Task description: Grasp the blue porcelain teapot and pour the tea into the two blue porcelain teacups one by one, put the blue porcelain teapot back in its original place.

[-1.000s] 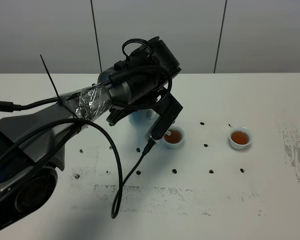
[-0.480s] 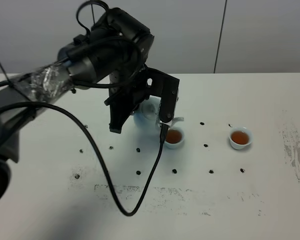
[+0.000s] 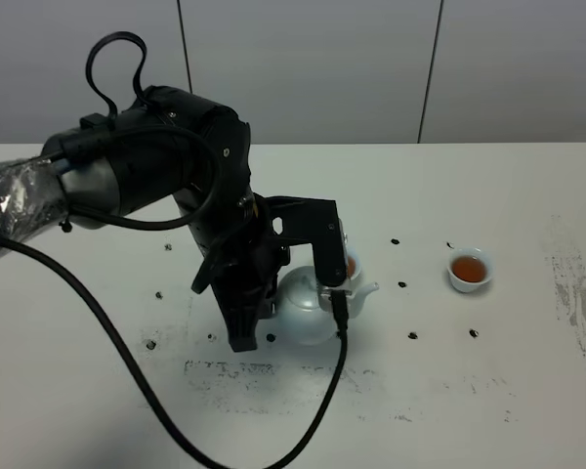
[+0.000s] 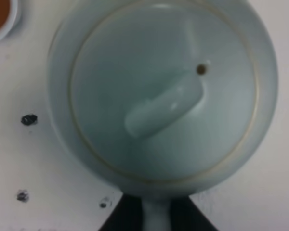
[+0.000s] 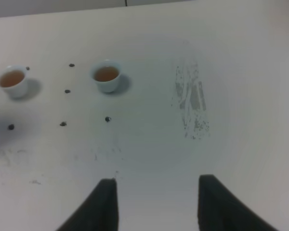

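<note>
The blue porcelain teapot [image 3: 308, 311] is upright, low at the table's front middle, spout [image 3: 367, 290] pointing right; I cannot tell if it touches the table. My left gripper [image 3: 257, 311] is shut on its handle. In the left wrist view the teapot's lid [image 4: 164, 101] fills the frame and the handle [image 4: 156, 217] sits between the dark fingers. One teacup [image 3: 351, 264] with tea stands just behind the pot, half hidden by the wrist. The other teacup [image 3: 468, 270] with tea stands to the right. Both teacups show in the right wrist view [image 5: 12, 81] [image 5: 106, 75]. My right gripper [image 5: 159, 204] is open and empty.
Small black dots [image 3: 412, 335] mark the white table [image 3: 508, 195]. Scuffed grey patches lie at the front [image 3: 273, 376] and at the far right [image 3: 578, 298]. A black cable [image 3: 324, 410] hangs from the left wrist down to the table front.
The left arm has swung toward the table's front, carrying the teapot away from the nearer cup and levelling it. Both cups hold tea throughout.
</note>
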Robot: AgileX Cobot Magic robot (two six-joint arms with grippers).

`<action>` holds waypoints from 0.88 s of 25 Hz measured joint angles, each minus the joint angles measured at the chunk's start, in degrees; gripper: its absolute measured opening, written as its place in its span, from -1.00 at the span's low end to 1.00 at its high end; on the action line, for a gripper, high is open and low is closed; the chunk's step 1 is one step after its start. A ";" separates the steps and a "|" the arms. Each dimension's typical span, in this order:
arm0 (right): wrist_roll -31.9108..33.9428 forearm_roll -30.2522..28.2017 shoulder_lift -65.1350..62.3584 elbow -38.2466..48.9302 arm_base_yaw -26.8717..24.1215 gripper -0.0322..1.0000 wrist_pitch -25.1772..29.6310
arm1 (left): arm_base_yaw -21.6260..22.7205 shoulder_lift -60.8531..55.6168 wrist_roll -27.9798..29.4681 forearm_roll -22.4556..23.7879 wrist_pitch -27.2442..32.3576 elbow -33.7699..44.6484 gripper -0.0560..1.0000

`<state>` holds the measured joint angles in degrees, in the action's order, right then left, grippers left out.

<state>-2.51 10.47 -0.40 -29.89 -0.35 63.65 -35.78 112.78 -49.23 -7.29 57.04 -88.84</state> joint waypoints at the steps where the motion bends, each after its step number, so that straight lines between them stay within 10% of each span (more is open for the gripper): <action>1: 0.00 0.00 0.00 0.00 0.00 -0.22 0.00 | -0.05 0.72 2.21 0.00 -1.40 0.00 -0.75; 22: 0.00 0.00 0.00 0.00 0.00 -0.22 0.00 | -1.81 8.30 9.26 2.51 -8.82 0.00 -0.75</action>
<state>-2.51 10.47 -0.40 -29.89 -0.35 63.65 -37.59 121.08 -39.97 -4.78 48.22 -88.84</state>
